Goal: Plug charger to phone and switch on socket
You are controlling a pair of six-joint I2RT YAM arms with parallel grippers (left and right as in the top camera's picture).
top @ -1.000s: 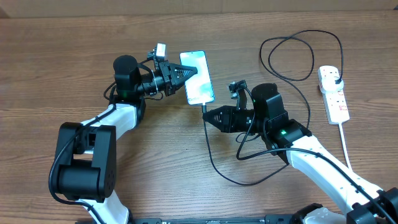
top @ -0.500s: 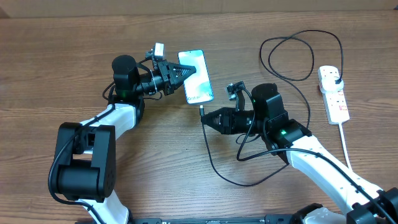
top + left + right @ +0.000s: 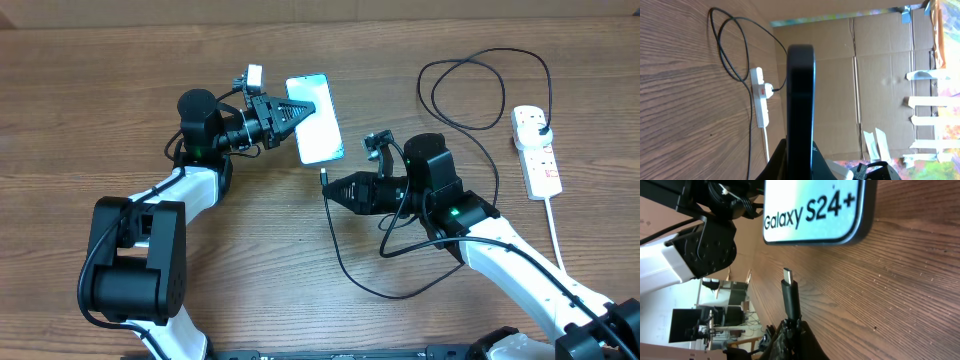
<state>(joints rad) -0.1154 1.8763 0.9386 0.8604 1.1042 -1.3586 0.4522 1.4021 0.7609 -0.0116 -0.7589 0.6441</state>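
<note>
A slim black-edged smartphone (image 3: pixel 322 135) is clamped by the left gripper (image 3: pixel 296 112); a thin black charger cable (image 3: pixel 791 297) is pinched by the right gripper (image 3: pixel 334 186), just short of the phone's bottom edge.

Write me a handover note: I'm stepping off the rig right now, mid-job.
Left hand: shut on the phone, screen up.
Right hand: shut on the charger connector, tip aimed at the phone's bottom edge, a gap between them.
Socket: far right, charger plug already in it.
Done: both grasps. To do: insert connector, then switch on the socket; switch state unreadable.
</note>
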